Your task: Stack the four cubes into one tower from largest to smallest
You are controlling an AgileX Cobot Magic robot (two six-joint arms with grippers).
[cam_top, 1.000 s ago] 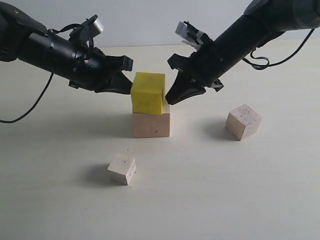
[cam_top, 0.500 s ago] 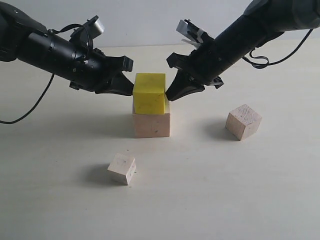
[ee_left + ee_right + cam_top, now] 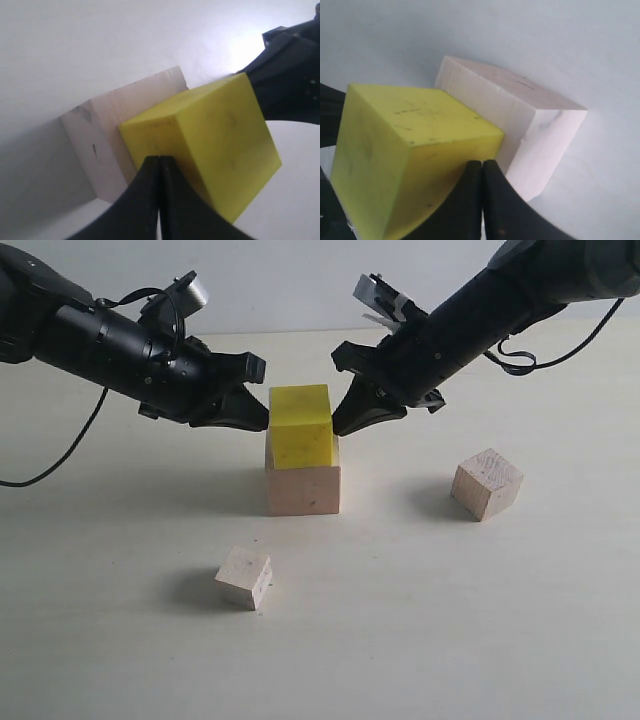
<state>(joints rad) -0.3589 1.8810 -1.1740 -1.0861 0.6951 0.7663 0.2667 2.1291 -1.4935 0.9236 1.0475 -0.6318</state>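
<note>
The yellow cube rests on the large pale wooden cube at the table's middle, turned slightly off square. My left gripper is shut, its tip against the yellow cube's left side. My right gripper is shut too, its tip against the yellow cube's right side, with the large cube just beyond. The medium wooden cube lies on the table to the right. The small wooden cube lies in front, to the left. Both wrist views show shut jaws holding nothing.
The pale table runs wide on all sides of the stack. A black cable hangs from the left arm and another loops under the right arm.
The yellow cube has shifted a little to the right and turned on the large cube. The right gripper has moved slightly and its tip stays at the cube's side.
</note>
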